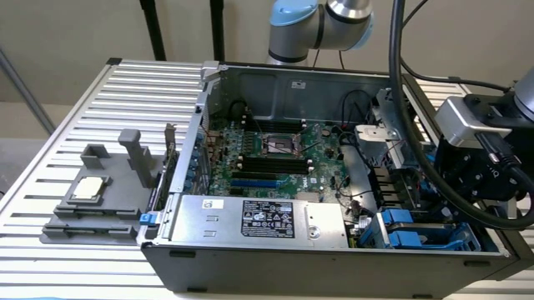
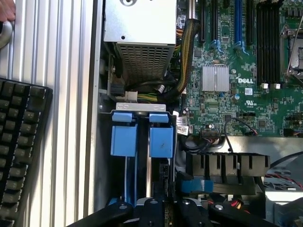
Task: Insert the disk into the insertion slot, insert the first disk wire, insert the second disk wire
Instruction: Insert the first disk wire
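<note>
The disk shows edge-on as two bright blue carrier tabs (image 2: 161, 141) with a thin silver strip (image 2: 147, 182) between blue rails; its label is hidden. It stands in the insertion slot (image 2: 140, 109), the grey-metal drive cage at the case's near corner, where blue parts (image 1: 407, 232) also show. My gripper (image 2: 168, 210) hangs close over the carrier's end, its black linkages spread across the wrist view. In the exterior view the gripper (image 1: 461, 205) is low over the cage at the right. A black connector (image 2: 116, 89) on loose wires lies just beyond the cage.
The silver power-supply box (image 1: 259, 219) sits beside the cage, with a yellow-and-black cable bundle (image 2: 185, 56) running past it. The green motherboard (image 1: 276, 156) fills the case floor. A black keyboard (image 2: 19, 151) lies on the slatted table (image 1: 92, 112). A grey fixture (image 1: 96, 194) stands at the exterior view's left.
</note>
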Available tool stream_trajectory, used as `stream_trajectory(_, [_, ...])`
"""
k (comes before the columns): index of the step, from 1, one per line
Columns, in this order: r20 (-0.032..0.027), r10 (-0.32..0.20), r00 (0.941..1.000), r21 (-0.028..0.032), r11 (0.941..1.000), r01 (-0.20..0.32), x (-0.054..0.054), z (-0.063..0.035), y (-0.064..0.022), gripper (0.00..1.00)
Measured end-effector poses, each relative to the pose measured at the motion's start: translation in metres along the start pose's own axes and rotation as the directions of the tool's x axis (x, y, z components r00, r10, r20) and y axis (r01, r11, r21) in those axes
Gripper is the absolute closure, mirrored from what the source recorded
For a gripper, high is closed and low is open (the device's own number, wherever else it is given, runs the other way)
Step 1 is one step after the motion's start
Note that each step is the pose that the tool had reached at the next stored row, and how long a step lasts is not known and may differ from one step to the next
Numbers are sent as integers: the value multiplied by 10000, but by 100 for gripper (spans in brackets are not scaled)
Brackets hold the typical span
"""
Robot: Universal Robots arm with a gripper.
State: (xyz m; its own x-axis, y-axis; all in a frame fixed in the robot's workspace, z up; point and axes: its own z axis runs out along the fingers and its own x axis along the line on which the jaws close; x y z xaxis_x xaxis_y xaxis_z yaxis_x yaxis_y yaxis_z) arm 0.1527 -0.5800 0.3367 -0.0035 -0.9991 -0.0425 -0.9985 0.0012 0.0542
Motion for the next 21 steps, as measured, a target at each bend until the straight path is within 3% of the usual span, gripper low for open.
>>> stream_trajectory(21, [1, -1, 10000, 2, 10000, 1, 2, 42, -17, 83])
